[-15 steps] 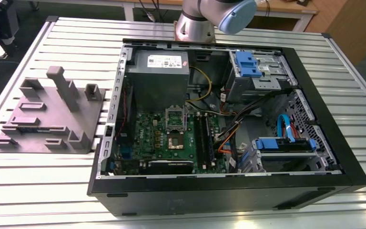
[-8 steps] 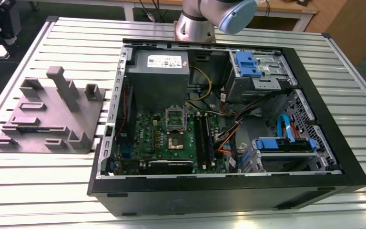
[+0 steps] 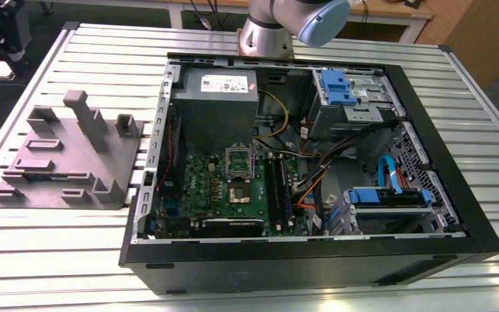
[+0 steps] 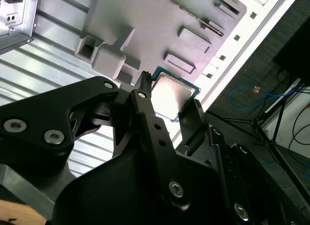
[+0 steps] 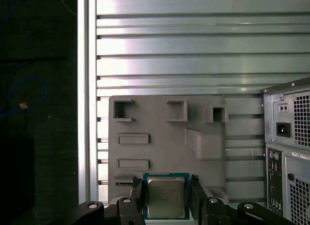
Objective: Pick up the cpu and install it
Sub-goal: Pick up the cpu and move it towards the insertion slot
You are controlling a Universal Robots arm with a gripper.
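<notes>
- The black two-fingered pincer (image 5: 166,185) on the silver robot arm (image 3: 267,32) with its pale-blue joint cap is clamped on the cpu (image 5: 166,196). The cpu is a small flat square chip with a silvery-grey metal top and a thin blue-green rim.
- In both wrist views the chip sits flat between the two fingers (image 5: 138,192), one dark fingertip against each of two opposite edges.
- In the second wrist view the cpu (image 4: 172,95) catches the light between the fingertips. It is held clear of everything beyond the pincer (image 4: 169,92).
- Directly beyond the pincer lies the grey moulded fixture block (image 5: 160,118), a slab with square pockets, shallow rectangular recesses and raised posts. The held chip overlaps one edge of it in both wrist views.
- The block rests on the ribbed silver aluminium counter (image 5: 193,55), whose slats run on past the pincer to a dark floor with a loose blue cable.
- Off to one side of the pincer stands the perforated grey rear panel of the black desktop computer case (image 5: 290,152), with a power inlet and ports showing.
- In the exterior view the same case (image 3: 319,263) lies on its side, opened, just beside the fixture block (image 3: 124,156) on the counter (image 3: 102,58).
- A green circuit board (image 3: 206,188) inside the case carries a dark square socket (image 3: 237,190) with a metal frame.
</notes>
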